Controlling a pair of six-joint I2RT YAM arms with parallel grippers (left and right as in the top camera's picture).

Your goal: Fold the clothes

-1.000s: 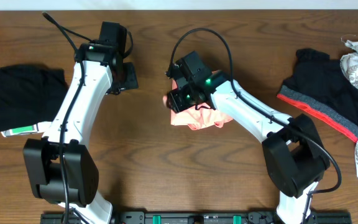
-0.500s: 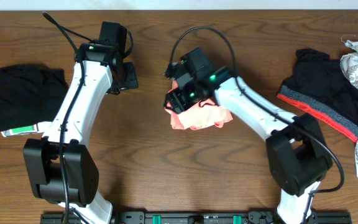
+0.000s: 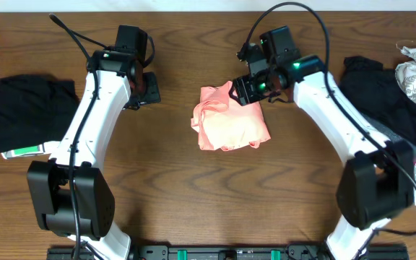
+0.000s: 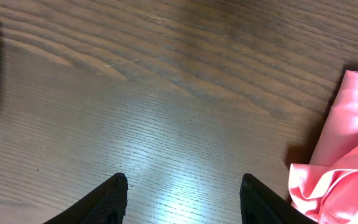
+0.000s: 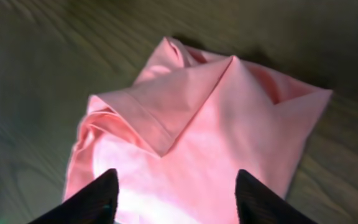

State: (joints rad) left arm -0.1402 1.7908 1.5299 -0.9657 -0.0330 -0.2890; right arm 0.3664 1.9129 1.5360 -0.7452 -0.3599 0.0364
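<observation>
T-shirt [image 3: 230, 126] lies as a compact folded bundle at table [image 3: 193, 195] centre. Right gripper [image 3: 243, 91] has let go and pulled back to its far edge, jaws apart, empty; left gripper [image 4: 183, 180] likewise apart. Fold looks unfinished.

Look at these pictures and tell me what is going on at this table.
Two robot arms are folding clothes. A pink shirt lies in a folded bundle in the middle of the table. The right pincer hovers open over its far edge, holding nothing. The left pincer hangs open over bare wood beside the shirt. A black garment lies at the left side, and more clothes wait at the right.
</observation>
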